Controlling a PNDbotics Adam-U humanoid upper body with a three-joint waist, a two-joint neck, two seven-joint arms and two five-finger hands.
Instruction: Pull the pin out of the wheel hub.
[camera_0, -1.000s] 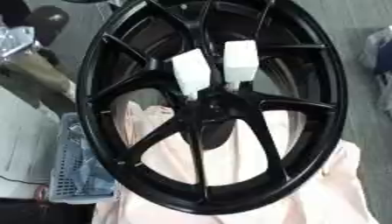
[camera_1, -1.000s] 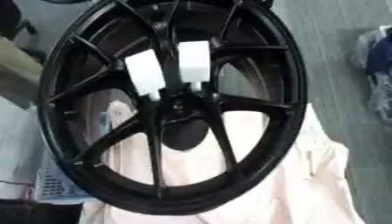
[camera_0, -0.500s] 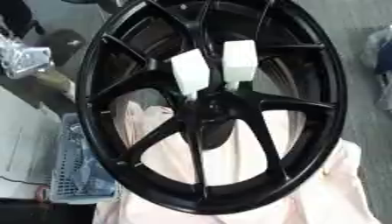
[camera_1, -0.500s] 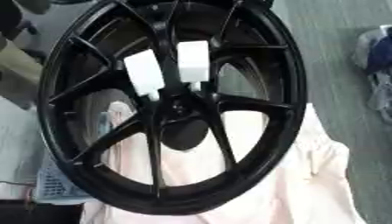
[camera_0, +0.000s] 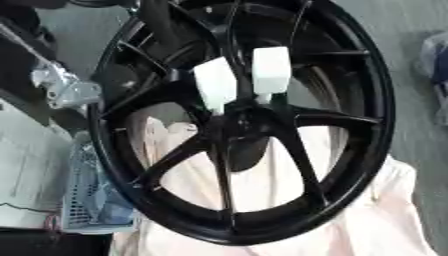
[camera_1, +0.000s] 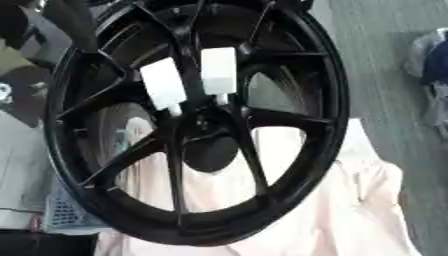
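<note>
I see two white block-headed pins (camera_0: 236, 81) standing side by side in the hub (camera_0: 241, 122) of the black wheel (camera_0: 372, 125), wheel resting on pale pink cloth (camera_0: 385, 220), blue mesh basket (camera_0: 87, 205) near left, only my left hand visible.

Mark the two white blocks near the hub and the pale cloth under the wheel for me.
left white block (camera_0: 215, 84), left eye view, middle of its face.
right white block (camera_0: 270, 69), left eye view, middle of its face.
pale cloth (camera_0: 385, 220), left eye view, bare fold right of the wheel rim (camera_0: 378, 125).
</note>
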